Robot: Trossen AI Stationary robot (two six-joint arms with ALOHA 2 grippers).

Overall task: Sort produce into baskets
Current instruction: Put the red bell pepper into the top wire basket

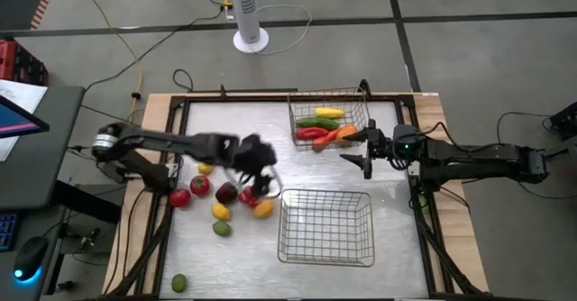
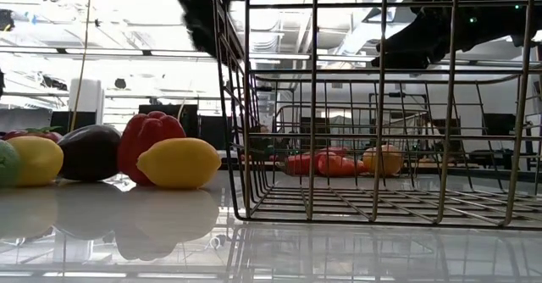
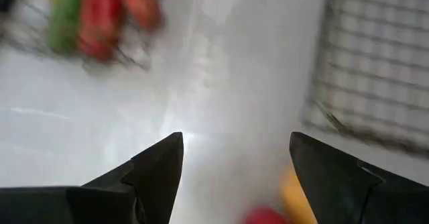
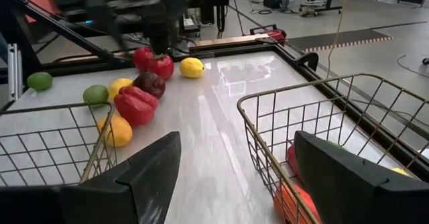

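Loose produce lies in a cluster left of the table's middle: a red pepper (image 1: 248,196), a maroon piece (image 1: 226,193), an orange-yellow piece (image 1: 262,208), yellow (image 1: 219,211), red (image 1: 179,197) and green (image 1: 222,228) ones. The far wire basket (image 1: 361,103) holds yellow, green, red and orange pieces. The near wire basket (image 1: 326,247) holds nothing. My left gripper (image 1: 260,177) is open over the cluster's right end; the left wrist view (image 3: 234,157) shows bare table between its fingers. My right gripper (image 1: 356,150) is open and empty (image 4: 234,163) by the far basket's near right corner.
One green piece (image 1: 179,283) lies alone near the table's near left corner. A yellow piece (image 1: 206,168) lies under the left arm. The low view shows a yellow lemon (image 2: 179,163) and the red pepper (image 2: 148,139) just left of the near basket (image 2: 381,105). Bare tabletop lies between the baskets.
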